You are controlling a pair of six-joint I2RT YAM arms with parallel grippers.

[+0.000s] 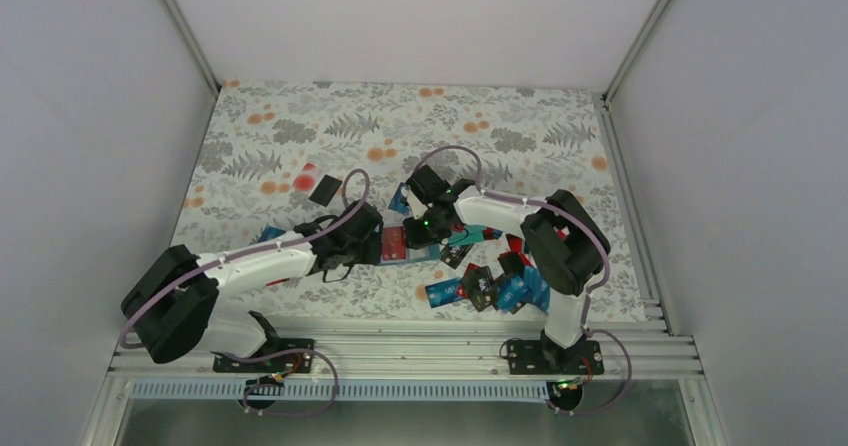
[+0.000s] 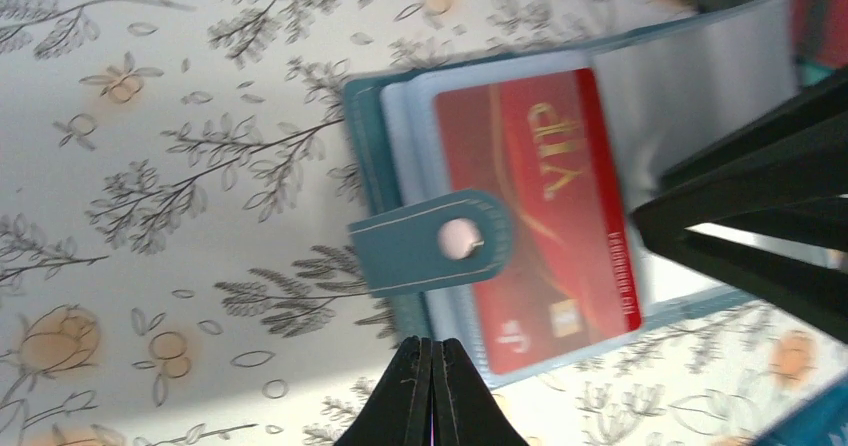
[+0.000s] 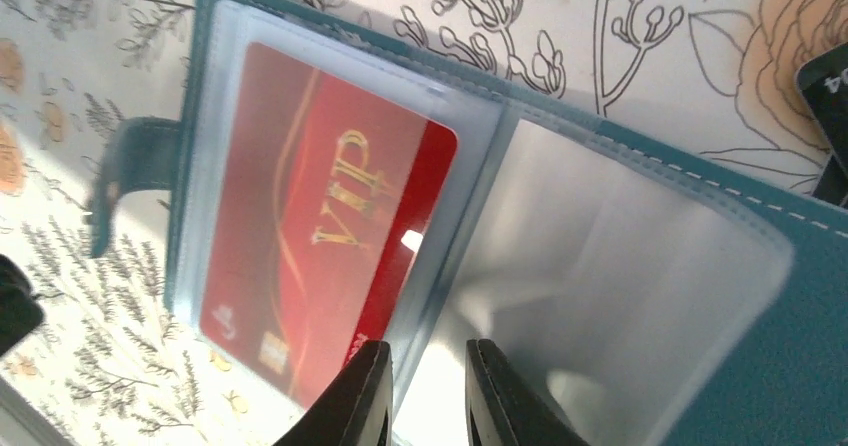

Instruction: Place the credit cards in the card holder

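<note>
Both arms meet in the middle of the floral tabletop (image 1: 300,126). The left arm (image 1: 260,261) lies low and reaches out toward the right. The right arm (image 1: 500,211) bends back at the elbow and reaches left, so the two wrists sit nearly nose to nose over the card holder (image 3: 800,366).

The holder lies open and flat between them, with its snap strap (image 2: 410,251) sticking out on the left arm's side. A red VIP card (image 3: 310,226) is tucked in one clear sleeve, and the sleeve next to it looks bare.

The left fingers (image 2: 412,396) are clenched tight together with nothing between them, tips just beside the holder's near edge. Can't tell if they actually touch it.

The right fingers (image 3: 350,406) are parted just a little, hanging over the fold where the card's sleeve meets the bare one. They aren't gripping anything that I can see.

The loose cards (image 1: 495,288) are mostly heaped near the right arm's base, with a black card (image 1: 323,190) further out by the left arm.
</note>
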